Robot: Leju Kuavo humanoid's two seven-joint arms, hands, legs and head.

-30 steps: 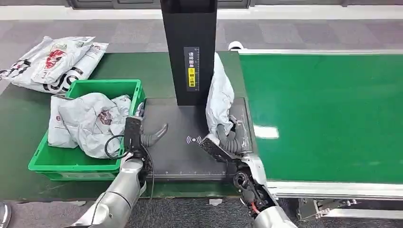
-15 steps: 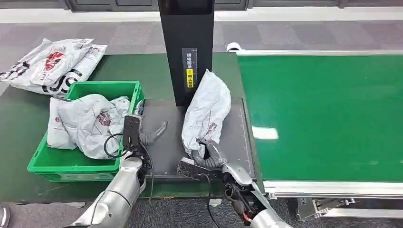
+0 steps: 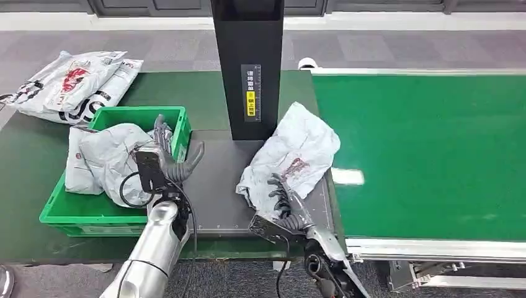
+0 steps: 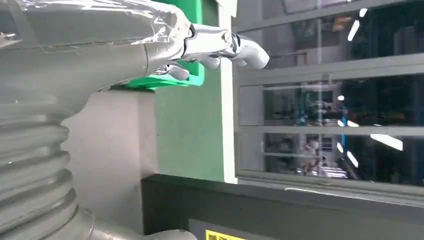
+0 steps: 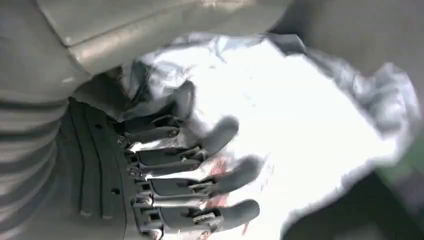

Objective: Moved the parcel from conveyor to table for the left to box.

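Grey parcel (image 3: 291, 158) on black pad, overhanging conveyor edge; right hand (image 3: 284, 202) released, left hand (image 3: 169, 158) spread

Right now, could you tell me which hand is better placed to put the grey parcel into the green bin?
Probably the left hand: it hovers open between the green bin and the parcel, whereas the right hand lies farther from the bin.

My left hand (image 3: 167, 158) is grey, with a flat black block at the wrist and a black cable looping off it onto a smooth silver forearm. My right hand (image 3: 284, 202) has dark, segmented fingers (image 5: 220, 182) with small metal pins at the knuckles, a grey ribbed cover behind them, and black and red wires under the silver arm
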